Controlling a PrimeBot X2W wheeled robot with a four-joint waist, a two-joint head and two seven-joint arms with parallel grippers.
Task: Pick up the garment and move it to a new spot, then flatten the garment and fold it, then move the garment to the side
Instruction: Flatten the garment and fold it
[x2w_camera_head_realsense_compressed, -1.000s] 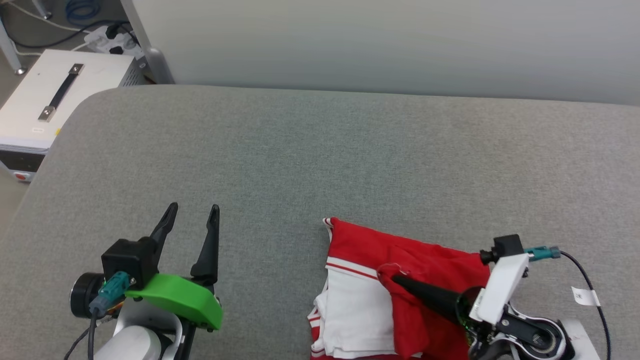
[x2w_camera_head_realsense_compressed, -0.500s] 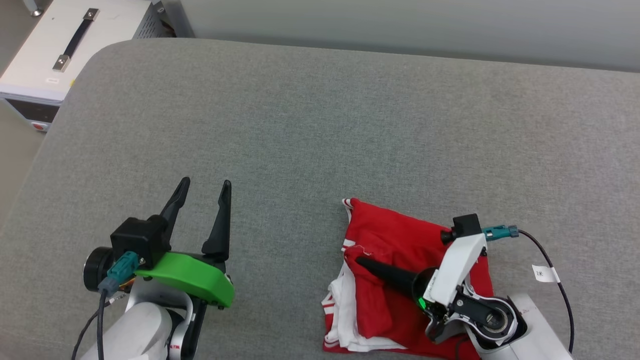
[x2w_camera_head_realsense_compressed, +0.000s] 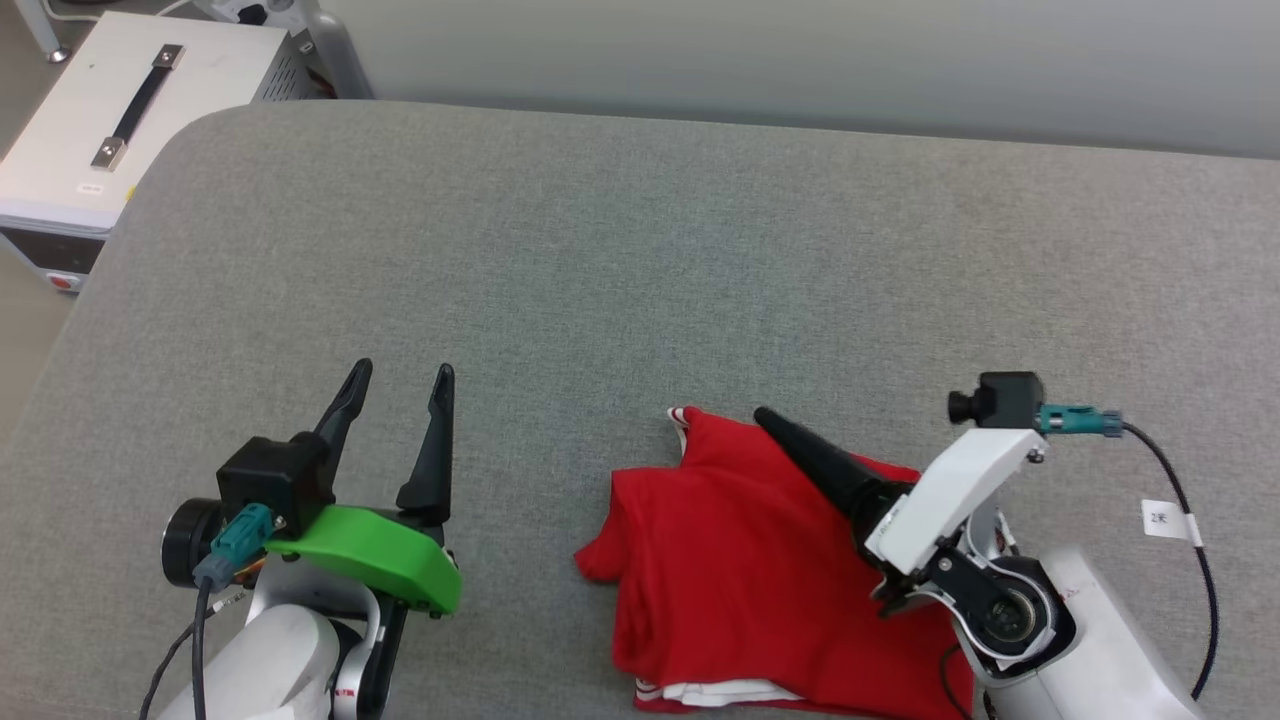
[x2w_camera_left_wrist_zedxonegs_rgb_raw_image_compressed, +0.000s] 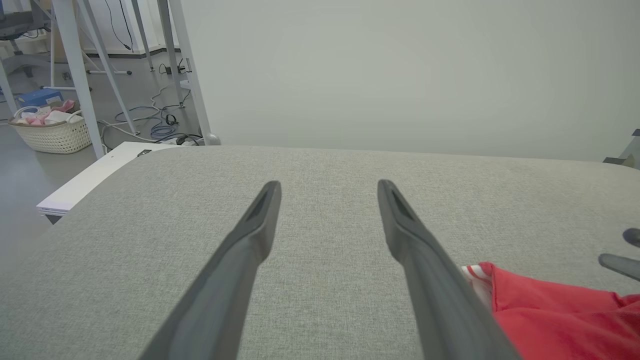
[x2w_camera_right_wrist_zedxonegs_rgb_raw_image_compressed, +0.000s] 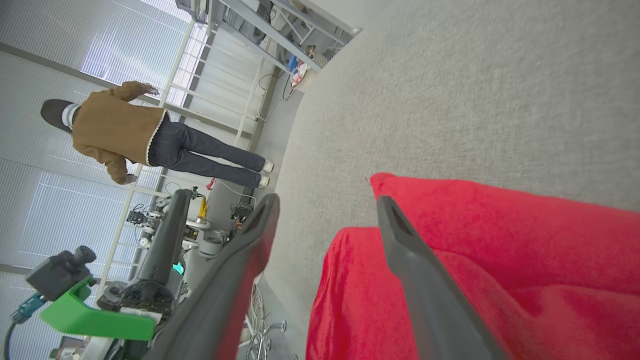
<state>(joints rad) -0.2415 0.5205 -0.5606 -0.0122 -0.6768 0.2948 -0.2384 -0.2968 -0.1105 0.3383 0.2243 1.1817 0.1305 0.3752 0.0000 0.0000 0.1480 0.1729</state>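
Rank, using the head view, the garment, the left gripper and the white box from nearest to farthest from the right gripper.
1. garment, just beneath the right gripper.
2. left gripper, lower left.
3. white box, upper left corner.

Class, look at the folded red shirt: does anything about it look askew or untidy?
Yes. The garment is folded unevenly: a red flap juts out leftward and white layers peek out along its near edge.
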